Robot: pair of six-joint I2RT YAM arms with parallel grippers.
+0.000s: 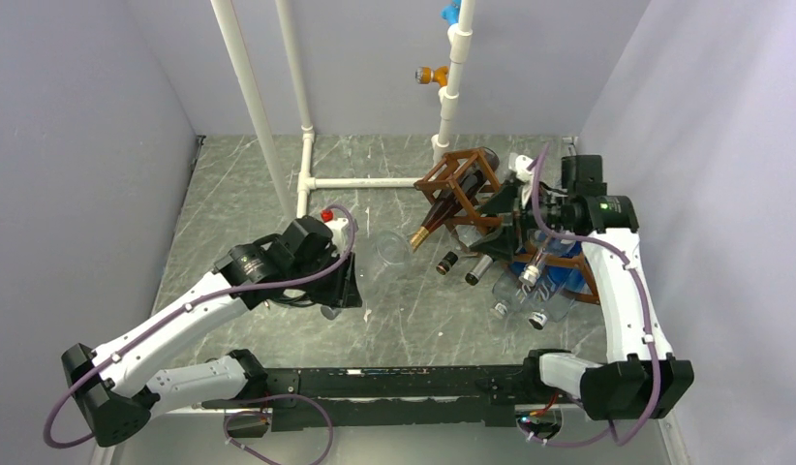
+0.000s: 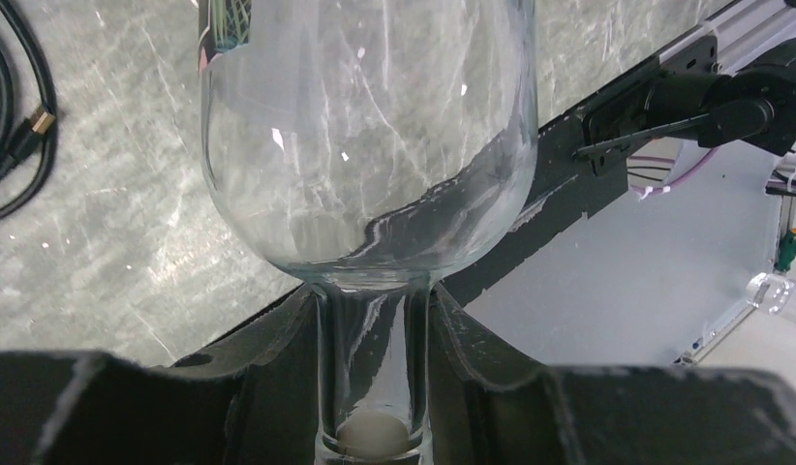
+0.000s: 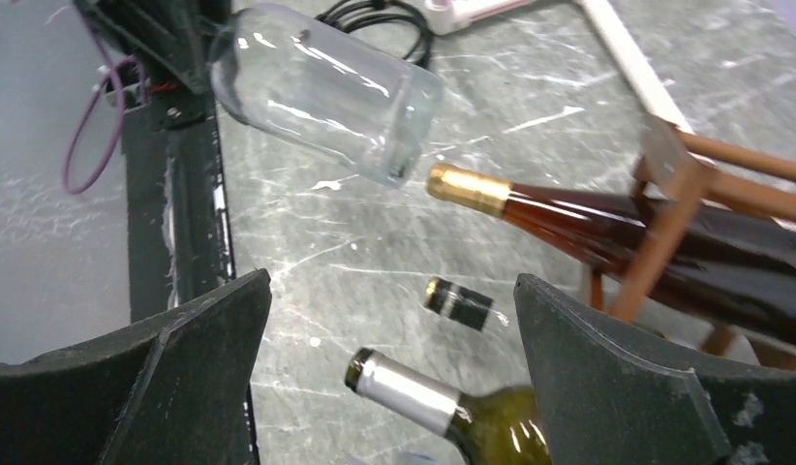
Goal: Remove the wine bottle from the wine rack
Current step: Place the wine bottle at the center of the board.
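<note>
My left gripper is shut on the neck of a clear glass wine bottle with a pale cork, held tilted over the table away from the rack. From above, that gripper is left of centre, and the bottle's base points toward the reddish-brown wine rack. An amber bottle with a gold cap lies in the rack. My right gripper is open at the rack, over the silver-capped neck of a green bottle. A black-capped bottle pokes out beyond it.
White pipes stand at the back, with a bar along the table behind the rack. A blue object sits under the rack's right end. A black rail runs along the near edge. Cables lie on the table.
</note>
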